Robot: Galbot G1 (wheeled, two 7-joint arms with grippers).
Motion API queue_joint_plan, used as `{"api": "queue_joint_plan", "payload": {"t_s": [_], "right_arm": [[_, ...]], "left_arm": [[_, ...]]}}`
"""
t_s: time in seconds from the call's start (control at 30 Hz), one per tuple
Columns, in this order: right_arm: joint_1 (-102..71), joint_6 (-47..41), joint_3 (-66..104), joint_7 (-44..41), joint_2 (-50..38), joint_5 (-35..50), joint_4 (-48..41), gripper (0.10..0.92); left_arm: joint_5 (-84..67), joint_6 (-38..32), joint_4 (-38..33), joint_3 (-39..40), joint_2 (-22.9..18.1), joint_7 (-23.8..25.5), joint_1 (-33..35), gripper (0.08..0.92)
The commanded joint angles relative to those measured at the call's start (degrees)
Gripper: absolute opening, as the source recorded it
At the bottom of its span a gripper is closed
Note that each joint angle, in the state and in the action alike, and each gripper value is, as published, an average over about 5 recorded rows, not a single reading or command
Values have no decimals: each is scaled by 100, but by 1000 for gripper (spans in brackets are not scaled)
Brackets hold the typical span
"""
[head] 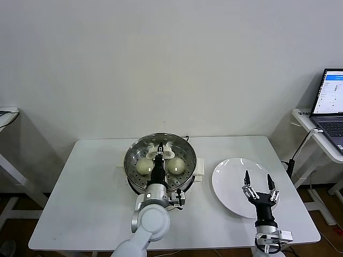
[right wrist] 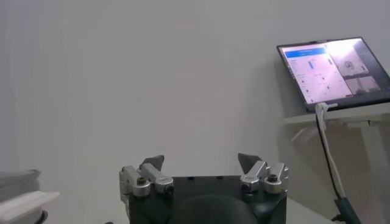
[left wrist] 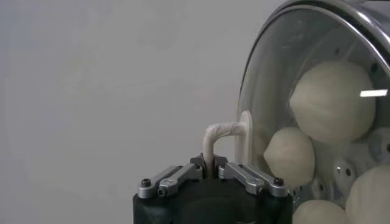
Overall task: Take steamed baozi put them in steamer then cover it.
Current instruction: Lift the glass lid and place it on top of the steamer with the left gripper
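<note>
Two grippers: left gripper (left wrist: pixel 212 173) pinching lid handle (left wrist: pixel 220 135) over steamer (head: pixel 132 155); right gripper (head: pixel 260 188) spread above plate (head: pixel 225 176).

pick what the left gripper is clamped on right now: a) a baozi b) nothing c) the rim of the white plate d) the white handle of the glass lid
d: in the left wrist view the left gripper is shut on the white handle of the glass lid, with the baozi seen through the glass inside the steamer; the right gripper hangs open over the white plate.
</note>
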Motion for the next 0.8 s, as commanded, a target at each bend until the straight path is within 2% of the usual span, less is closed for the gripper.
{"api": "queue_joint_plan", "payload": {"t_s": [0.03, 0.17, 0.63, 0.8], "right_arm": [[2, 6, -10, -3, -4, -10, -12, 823], [3, 15, -14, -6, -7, -18, -33, 823], [23, 13, -23, 0, -43, -28, -35, 823], [16, 14, -29, 6, -47, -32, -6, 823]], "left_arm": [[-1, -87, -148, -33, 27, -36, 43, 196], [-4, -118, -344, -33, 115, -72, 138, 251], [-113, -219, -1210, -118, 650, -141, 860, 658], [-322, -200, -1771, -234, 844, -235, 1187, 784]]}}
